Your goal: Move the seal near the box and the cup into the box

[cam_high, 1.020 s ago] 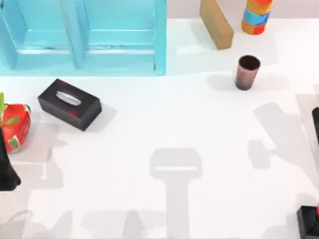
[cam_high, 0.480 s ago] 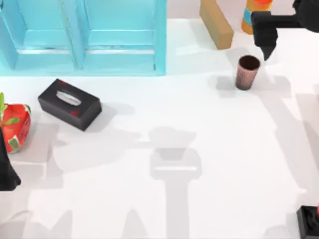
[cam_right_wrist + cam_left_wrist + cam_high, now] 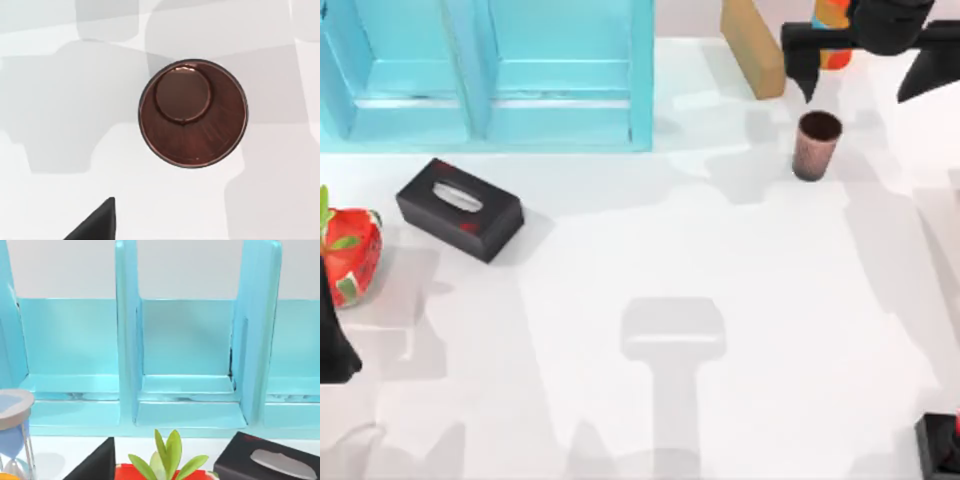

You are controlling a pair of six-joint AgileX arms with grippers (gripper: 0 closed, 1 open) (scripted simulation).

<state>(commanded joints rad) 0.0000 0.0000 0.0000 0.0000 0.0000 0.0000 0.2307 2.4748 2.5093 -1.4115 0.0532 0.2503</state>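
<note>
The cup [image 3: 816, 145], a reddish-brown speckled tumbler, stands upright at the back right of the table. In the right wrist view the cup [image 3: 192, 112] is seen from straight above, its dark inside showing. My right gripper [image 3: 856, 92] hangs open just behind and above it, its fingers spread wide and holding nothing. One black fingertip [image 3: 95, 222] shows in the right wrist view. The seal [image 3: 936, 448] sits at the front right corner, cut off by the edge. The turquoise open box [image 3: 485, 70] with compartments stands at the back left. My left gripper [image 3: 330, 340] is parked at the left edge.
A black tissue box [image 3: 460, 208] lies left of centre, in front of the turquoise box. A red pot with a green plant [image 3: 350, 255] sits at the left edge. A tan block [image 3: 753, 45] and an orange-and-blue striped cylinder [image 3: 832, 25] stand behind the cup.
My right arm came into view at the back right and shifted left, and its fingers now straddle the space behind the cup. The cup, the seal and the left arm stayed put.
</note>
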